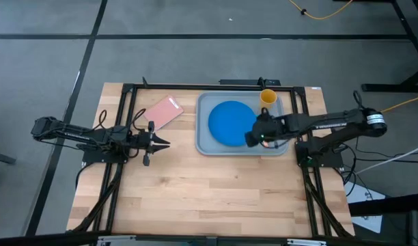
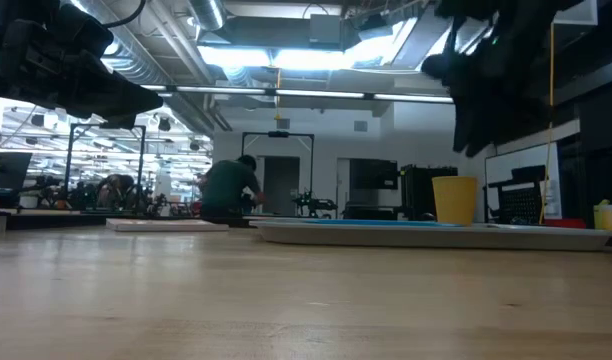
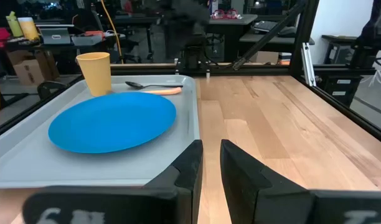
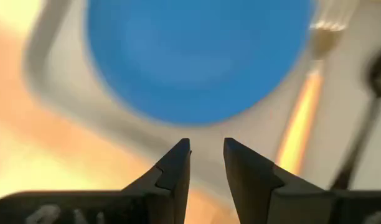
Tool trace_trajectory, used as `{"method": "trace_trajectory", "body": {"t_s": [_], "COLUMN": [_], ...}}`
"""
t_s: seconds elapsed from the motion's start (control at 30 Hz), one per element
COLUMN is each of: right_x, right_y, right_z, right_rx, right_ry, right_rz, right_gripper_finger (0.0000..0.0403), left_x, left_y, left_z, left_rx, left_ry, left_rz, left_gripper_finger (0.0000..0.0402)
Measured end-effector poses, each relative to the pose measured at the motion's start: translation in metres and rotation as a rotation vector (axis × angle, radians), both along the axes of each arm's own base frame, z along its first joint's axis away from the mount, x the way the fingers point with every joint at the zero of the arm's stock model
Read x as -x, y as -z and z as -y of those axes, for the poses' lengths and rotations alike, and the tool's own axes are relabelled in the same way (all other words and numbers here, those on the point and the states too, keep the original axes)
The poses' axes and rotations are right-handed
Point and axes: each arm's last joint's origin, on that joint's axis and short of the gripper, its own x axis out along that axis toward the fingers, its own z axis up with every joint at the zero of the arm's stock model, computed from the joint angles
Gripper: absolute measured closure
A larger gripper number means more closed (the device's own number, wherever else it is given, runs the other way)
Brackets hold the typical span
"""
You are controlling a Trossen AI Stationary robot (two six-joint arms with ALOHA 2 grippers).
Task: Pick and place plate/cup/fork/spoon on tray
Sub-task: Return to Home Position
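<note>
On tray point(image 1: 203, 140), fork point(image 4: 305, 102) & spoon point(image 4: 365, 118) lie parallel beside plate point(image 1: 231, 123).

plate point(image 1: 231, 123) in tray point(image 1: 203, 140) | cup point(image 1: 268, 97) at tray's back corner | card point(image 1: 162, 113) left of tray

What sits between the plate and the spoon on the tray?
The fork lies between the plate and the spoon, on the tray. The right wrist view shows it best.
</note>
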Motion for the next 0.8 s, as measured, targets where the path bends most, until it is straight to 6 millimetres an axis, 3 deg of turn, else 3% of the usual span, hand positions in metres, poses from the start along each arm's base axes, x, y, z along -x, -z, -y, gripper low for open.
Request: {"method": "trace_trajectory", "body": {"t_s": [0.17,0.3,0.5,0.6,0.8], "right_x": [-0.003,-0.004,0.007,0.021,0.063], "right_y": [-0.001,0.008,0.029,0.042,0.074], "right_z": [-0.023,-0.038,-0.075,-0.08,-0.065], "right_rx": [-0.043,0.039,0.121,0.17,0.269], "right_ry": [-0.186,-0.368,-0.793,-0.917,-0.95], "right_rz": [0.017,0.026,0.263,0.449,0.726], "right_gripper_finger": [0.03,0.03,0.03,0.03,0.03], "left_x": [0.0,0.0,0.0,0.0,0.0], "left_y": [0.0,0.0,0.0,0.0,0.0], "left_z": [0.0,0.0,0.0,0.0,0.0], "left_rx": [0.0,0.0,0.0,0.0,0.0], "left_ry": [0.0,0.0,0.0,0.0,0.001], "left_rz": [0.0,0.0,0.003,0.001,0.001], "left_gripper_finger": [0.0353,0.0353,0.0353,0.0353,0.0353]}}
